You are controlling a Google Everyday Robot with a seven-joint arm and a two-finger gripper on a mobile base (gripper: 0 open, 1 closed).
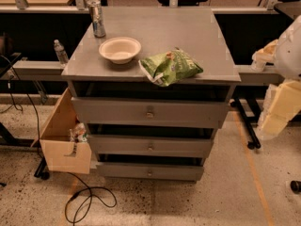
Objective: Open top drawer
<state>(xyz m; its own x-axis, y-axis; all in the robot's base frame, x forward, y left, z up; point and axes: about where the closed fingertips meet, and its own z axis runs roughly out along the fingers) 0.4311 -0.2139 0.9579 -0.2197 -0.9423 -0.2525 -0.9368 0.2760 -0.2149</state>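
The top drawer (113, 111) is the widest grey front of three under the grey cabinet top (188, 36). It has a small round metal knob (149, 113) at its centre, and a dark gap runs above the front. Its inside does not show. My arm, white and cream, hangs at the right edge of the view. My gripper (275, 112) is its two cream fingers, to the right of the drawer's right end and apart from it, well away from the knob.
On the cabinet top stand a can (97, 19), a pale bowl (120, 49) and a green chip bag (170, 67) overhanging the front edge. Two narrower drawers (150, 146) lie below. A light wooden box (63, 140) and a floor cable (89, 201) are at the left. A water bottle (60, 52) stands behind.
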